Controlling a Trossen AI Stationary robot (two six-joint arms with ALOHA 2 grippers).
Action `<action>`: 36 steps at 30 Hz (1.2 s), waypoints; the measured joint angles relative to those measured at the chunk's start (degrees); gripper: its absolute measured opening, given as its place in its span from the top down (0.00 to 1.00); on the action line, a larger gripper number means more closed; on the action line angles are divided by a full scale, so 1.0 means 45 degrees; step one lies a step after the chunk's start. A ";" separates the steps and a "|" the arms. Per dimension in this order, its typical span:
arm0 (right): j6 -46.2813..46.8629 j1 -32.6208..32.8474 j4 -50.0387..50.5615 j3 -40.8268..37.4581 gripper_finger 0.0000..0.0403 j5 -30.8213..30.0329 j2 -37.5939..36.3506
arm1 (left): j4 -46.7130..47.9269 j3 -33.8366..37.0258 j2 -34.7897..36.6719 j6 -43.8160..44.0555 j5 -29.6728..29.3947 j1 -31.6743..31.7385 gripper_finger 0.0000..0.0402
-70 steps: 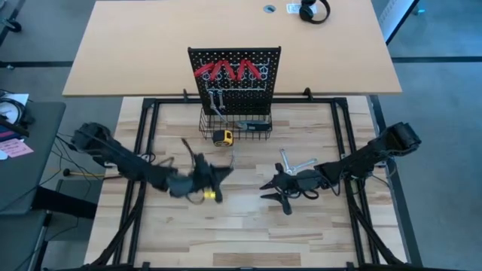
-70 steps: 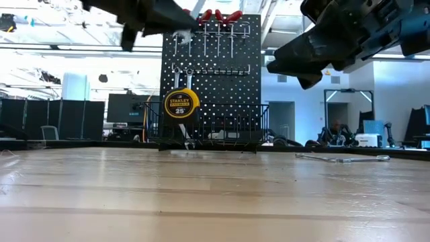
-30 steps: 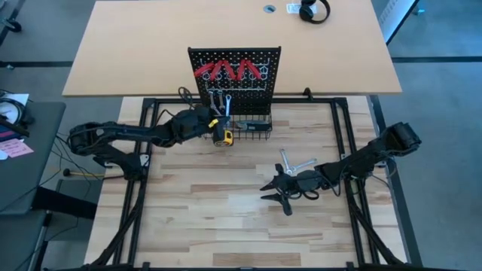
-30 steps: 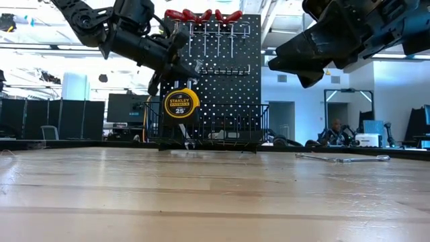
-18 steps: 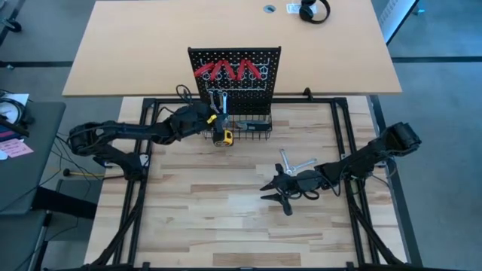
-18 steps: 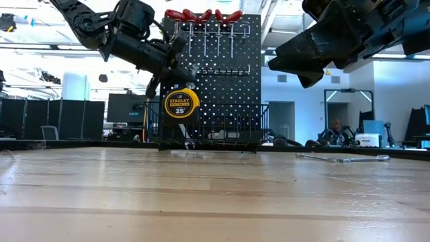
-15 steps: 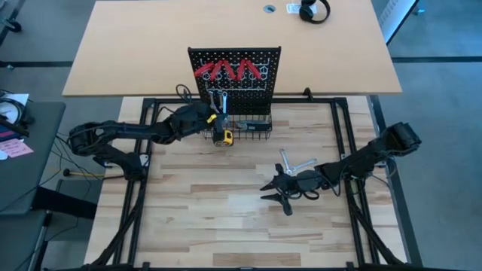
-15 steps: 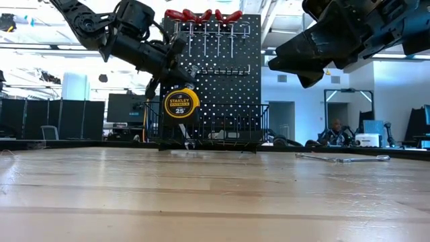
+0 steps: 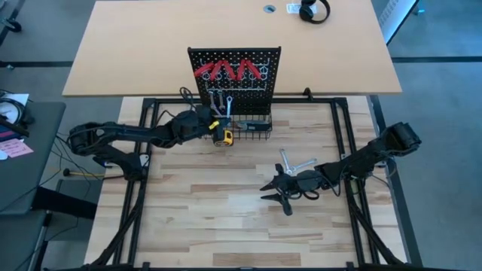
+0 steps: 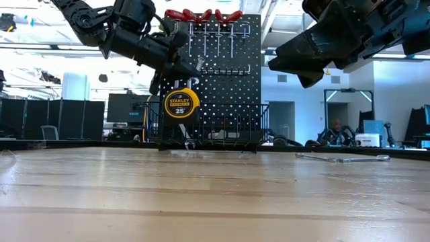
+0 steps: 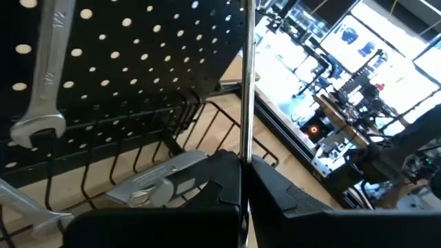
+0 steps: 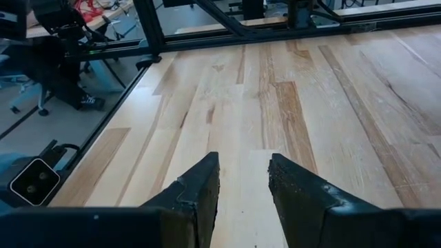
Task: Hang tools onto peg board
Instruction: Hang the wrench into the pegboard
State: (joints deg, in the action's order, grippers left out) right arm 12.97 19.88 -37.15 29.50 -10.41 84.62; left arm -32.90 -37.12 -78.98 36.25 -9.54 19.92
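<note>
The black peg board (image 9: 235, 75) stands upright at the table's far middle. Red-handled pliers (image 9: 226, 71) hang along its top, and a silver wrench (image 11: 43, 76) hangs lower down. My left gripper (image 9: 214, 120) is at the board's left front, above the wire basket (image 9: 252, 126), shut on a slim silver wrench (image 11: 245, 83). My right gripper (image 9: 263, 191) hovers open over the table's middle right with nothing between its fingers (image 12: 241, 179). Two more wrenches (image 9: 297, 162) lie flat on the table beside it. My left gripper pinches the slim wrench's shaft (image 11: 244, 155) between its two shut fingers, near one end. The fingers come nearly level from the table's left toward the board. The wrench stands out beyond the fingertips, edge-on, clear of the table. Its free end leaves the picture, so whether it touches the board cannot be told.
A yellow tape measure (image 10: 180, 104) hangs at the basket's left front, just below my left gripper. A silver tool (image 11: 165, 176) lies in the basket. A black frame (image 9: 143, 150) borders the table. Bare wood stretches across the near half.
My left gripper has come from the table's middle up to the peg board's left front with the wrench. Over the last second it has only shifted slightly back and forth there, still shut. My right gripper has kept still.
</note>
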 joint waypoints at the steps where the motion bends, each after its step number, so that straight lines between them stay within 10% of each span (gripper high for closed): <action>1: 0.0004 0.0000 -0.0001 0.0000 0.66 0.0000 0.0004 | 0.0014 0.0000 0.0000 0.0000 -0.0045 0.0018 1.00; 36: 0.0010 -0.0010 -0.0030 -0.0005 0.66 0.0000 0.0005 | 0.0501 0.0000 0.0010 -0.0219 0.1105 0.1209 1.00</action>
State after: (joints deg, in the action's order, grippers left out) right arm 13.02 19.84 -37.28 29.47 -10.41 84.64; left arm -30.65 -37.12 -78.94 35.26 -4.57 25.36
